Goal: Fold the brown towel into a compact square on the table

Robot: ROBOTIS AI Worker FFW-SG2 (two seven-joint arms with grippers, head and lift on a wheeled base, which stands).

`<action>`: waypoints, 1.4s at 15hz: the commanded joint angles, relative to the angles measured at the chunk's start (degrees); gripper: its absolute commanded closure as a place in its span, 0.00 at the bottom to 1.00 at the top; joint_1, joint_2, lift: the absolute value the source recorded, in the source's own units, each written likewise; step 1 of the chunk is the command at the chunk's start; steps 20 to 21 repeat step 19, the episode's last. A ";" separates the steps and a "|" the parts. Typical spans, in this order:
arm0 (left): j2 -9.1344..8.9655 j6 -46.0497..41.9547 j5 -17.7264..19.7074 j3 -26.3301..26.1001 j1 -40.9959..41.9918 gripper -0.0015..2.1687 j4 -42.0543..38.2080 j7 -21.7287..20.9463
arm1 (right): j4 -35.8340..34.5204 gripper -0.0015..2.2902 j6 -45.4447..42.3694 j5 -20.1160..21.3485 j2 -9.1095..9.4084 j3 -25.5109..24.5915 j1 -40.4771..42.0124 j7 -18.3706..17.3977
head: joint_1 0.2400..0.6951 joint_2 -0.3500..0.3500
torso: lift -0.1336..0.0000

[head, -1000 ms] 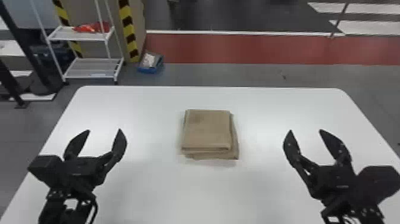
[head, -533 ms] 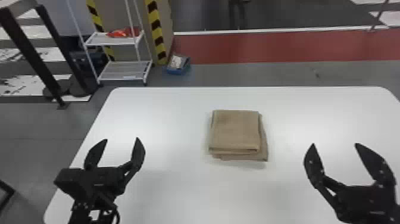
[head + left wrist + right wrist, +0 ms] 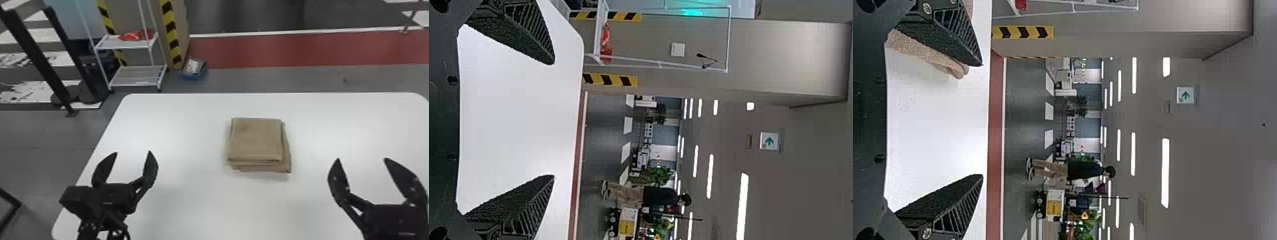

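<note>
White table, smooth top, rounded far corners, light glare on it. Gray floor past the far edge, then a red floor strip running left to right. Far left: white metal rack, two shelves showing, red item on the upper one. Yellow-black striped tape just right of the rack, blue bin on the floor near its base. Dark posts left of the rack. Left wrist view adds ceiling lights and a green arrow sign.

Brown towel lies flat around the middle of the table, folded to a roughly square stack. Layers not quite lined up: lower ones stick out on the right and near sides.

Left gripper over the near left of the table, fingers spread wide, nothing held. Right gripper near right, fingers also wide apart, empty. Both apart from the towel.
</note>
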 commanded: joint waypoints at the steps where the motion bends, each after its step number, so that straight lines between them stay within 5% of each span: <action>1: -0.01 -0.76 0.07 0.00 0.37 0.03 -0.18 0.00 | -0.01 0.04 -0.04 0.04 -0.05 0.05 0.12 -0.07 | 1.00 0.67 | 0.26; 21: -0.19 -2.70 0.07 0.00 0.81 0.03 0.00 0.00 | 0.17 0.04 -0.57 -0.04 -0.22 0.49 0.29 -0.07 | 1.00 0.68 | 0.26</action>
